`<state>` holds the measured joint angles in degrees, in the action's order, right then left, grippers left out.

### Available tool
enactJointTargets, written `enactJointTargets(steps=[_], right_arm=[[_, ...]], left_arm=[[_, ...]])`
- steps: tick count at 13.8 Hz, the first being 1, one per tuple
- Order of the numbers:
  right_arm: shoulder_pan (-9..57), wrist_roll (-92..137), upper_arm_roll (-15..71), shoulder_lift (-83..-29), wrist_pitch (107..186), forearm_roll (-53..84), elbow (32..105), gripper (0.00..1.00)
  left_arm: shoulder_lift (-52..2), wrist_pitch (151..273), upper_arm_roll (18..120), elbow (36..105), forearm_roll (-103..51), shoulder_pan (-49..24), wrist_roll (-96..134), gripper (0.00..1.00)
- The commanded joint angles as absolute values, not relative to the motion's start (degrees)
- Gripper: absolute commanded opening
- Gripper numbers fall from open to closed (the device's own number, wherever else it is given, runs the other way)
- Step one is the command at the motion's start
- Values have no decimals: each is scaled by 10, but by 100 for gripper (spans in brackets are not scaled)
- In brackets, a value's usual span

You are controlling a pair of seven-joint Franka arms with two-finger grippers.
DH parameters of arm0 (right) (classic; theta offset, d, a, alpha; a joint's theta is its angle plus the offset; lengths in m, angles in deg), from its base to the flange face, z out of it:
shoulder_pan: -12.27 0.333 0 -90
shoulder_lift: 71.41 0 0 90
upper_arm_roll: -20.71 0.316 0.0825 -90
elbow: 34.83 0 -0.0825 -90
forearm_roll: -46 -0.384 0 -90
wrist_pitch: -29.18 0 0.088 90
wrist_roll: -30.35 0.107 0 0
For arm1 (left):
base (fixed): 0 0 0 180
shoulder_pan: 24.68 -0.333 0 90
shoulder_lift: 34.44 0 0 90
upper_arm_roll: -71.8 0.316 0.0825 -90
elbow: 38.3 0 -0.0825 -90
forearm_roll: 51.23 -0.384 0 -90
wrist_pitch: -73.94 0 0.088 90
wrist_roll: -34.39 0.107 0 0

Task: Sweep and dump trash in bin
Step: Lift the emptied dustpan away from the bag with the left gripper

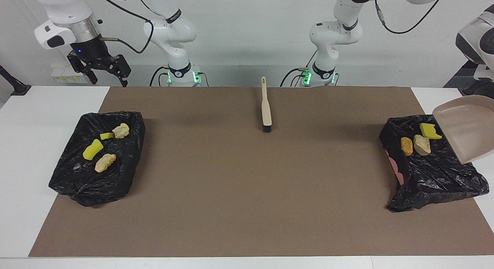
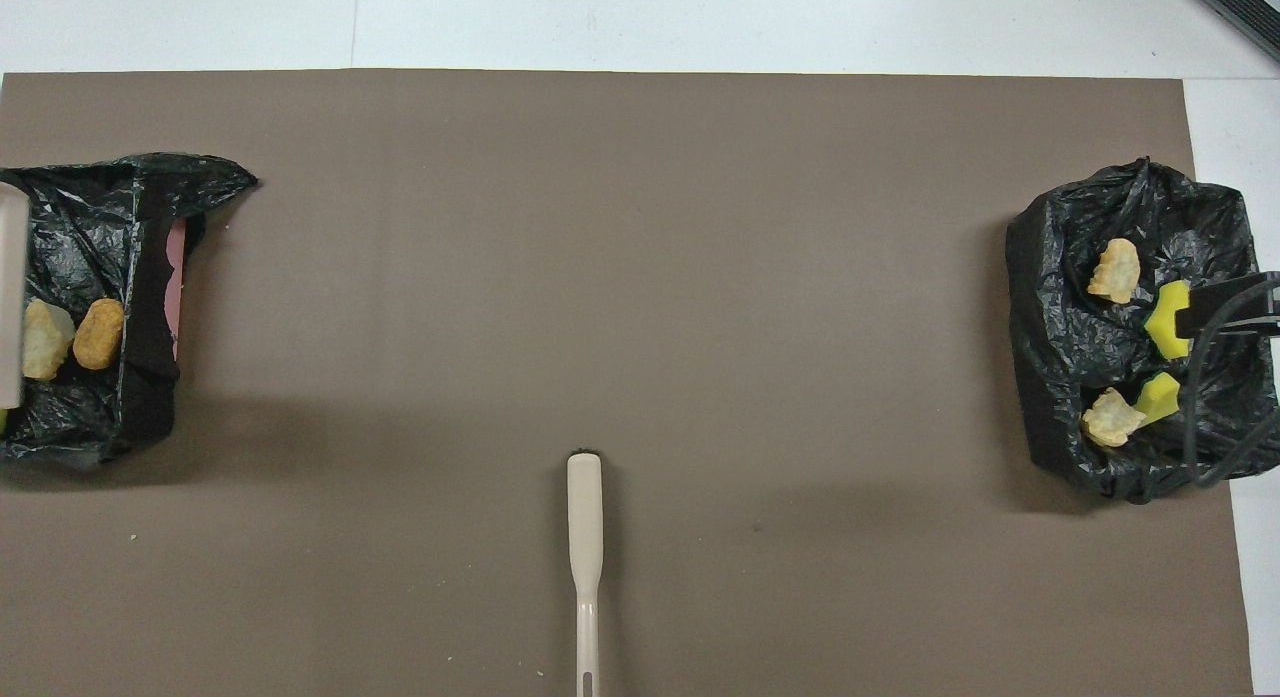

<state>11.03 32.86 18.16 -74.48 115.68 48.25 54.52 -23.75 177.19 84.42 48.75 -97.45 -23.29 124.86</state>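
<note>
All the trash lies in two black bag-lined bins. The bin at the right arm's end [image 1: 77, 176] [image 2: 1060, 307] holds several scraps, among them a yellow sponge chunk [image 1: 93, 149] and a tan lump [image 1: 105, 163]. The bin at the left arm's end [image 1: 436, 180] [image 2: 70, 227] holds a green-yellow sponge [image 1: 429, 131], an orange lump [image 1: 406, 146] and a pale lump [image 1: 422, 144]. The beige dustpan [image 1: 465, 126] [image 2: 10, 287] hangs tilted over this bin, held by my left gripper [image 1: 487, 92] at the frame's edge. My right gripper [image 1: 108, 78] [image 2: 1215, 307] is open and empty, raised over its bin.
The beige brush [image 1: 266, 107] [image 2: 585, 557] lies on the brown mat [image 1: 247, 192], midway between the arms and close to the robots, bristles pointing away from them. White table shows around the mat.
</note>
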Motion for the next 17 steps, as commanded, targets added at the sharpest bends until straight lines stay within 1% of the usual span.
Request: enactJointTargets(steps=[1, 4, 5, 7, 9, 10, 13, 16, 17], right_arm=[[102, 338, 191, -757, 1158, 473, 560, 100], [101, 338, 191, -757, 1158, 473, 560, 100], [101, 338, 191, -757, 1158, 473, 560, 100], [101, 338, 191, -757, 1158, 473, 560, 100], [102, 338, 191, -757, 1158, 473, 560, 100], [101, 338, 191, -757, 1158, 473, 560, 100], [101, 338, 191, -757, 1157, 473, 560, 100], [101, 338, 191, -757, 1158, 473, 560, 100], [101, 338, 191, -757, 1157, 473, 560, 100]], left_arm=[[-262, 1694, 810, 513, -904, -227, 1148, 0], [-313, 1675, 766, 589, -790, -213, 955, 0], [-322, 1677, 749, 610, -759, -211, 882, 0], [-321, 1684, 699, 632, -702, -212, 742, 0], [-312, 1731, 667, 645, -651, -207, 613, 0], [-304, 1751, 647, 651, -636, -203, 556, 0], [-247, 1818, 576, 650, -627, -199, 376, 0], [-196, 1907, 528, 642, -573, -199, 251, 0], [-184, 1920, 509, 637, -570, -199, 198, 0]])
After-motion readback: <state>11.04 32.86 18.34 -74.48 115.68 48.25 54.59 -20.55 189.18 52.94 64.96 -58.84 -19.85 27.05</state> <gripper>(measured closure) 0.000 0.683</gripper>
